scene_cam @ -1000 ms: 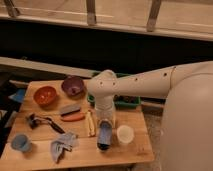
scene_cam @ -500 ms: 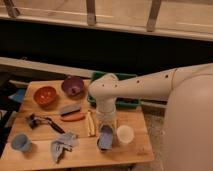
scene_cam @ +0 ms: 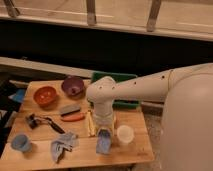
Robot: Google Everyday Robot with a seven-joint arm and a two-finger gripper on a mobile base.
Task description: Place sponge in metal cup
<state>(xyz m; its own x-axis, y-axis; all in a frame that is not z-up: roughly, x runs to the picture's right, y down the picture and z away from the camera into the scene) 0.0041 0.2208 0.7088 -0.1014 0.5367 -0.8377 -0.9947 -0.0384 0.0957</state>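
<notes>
Far left on the wooden table point(scene_cam: 135, 150): blue plastic cup point(scene_cam: 20, 143) at the front corner. Behind it, a dark tool point(scene_cam: 42, 122) lies flat, and an orange bowl point(scene_cam: 45, 95) sits toward the back edge. To the right of the cup, a grey-blue cloth rag point(scene_cam: 63, 145) lies crumpled near the front edge. Mid-table: a grey block with a dark front side, an orange carrot-like item point(scene_cam: 73, 118) just in front of it, and a purple bowl point(scene_cam: 73, 85) behind both. A yellow strip-shaped object point(scene_cam: 90, 125) lies beside the arm's wrist.

White arm point(scene_cam: 145, 85) enters from the right, runs leftward above a green bin point(scene_cam: 114, 77) to a rounded elbow, then bends straight down toward the table. The gripper point(scene_cam: 104, 141) points downward near the front edge, with the sponge point(scene_cam: 103, 143) at its tip, a blue-grey piece hanging or standing tilted just above the wood; jaws appear closed on its upper end.

Right of the gripper: a white cup point(scene_cam: 124, 135), just beside the sponge, not touching.

Metal cup: not identifiable in this view.
</notes>
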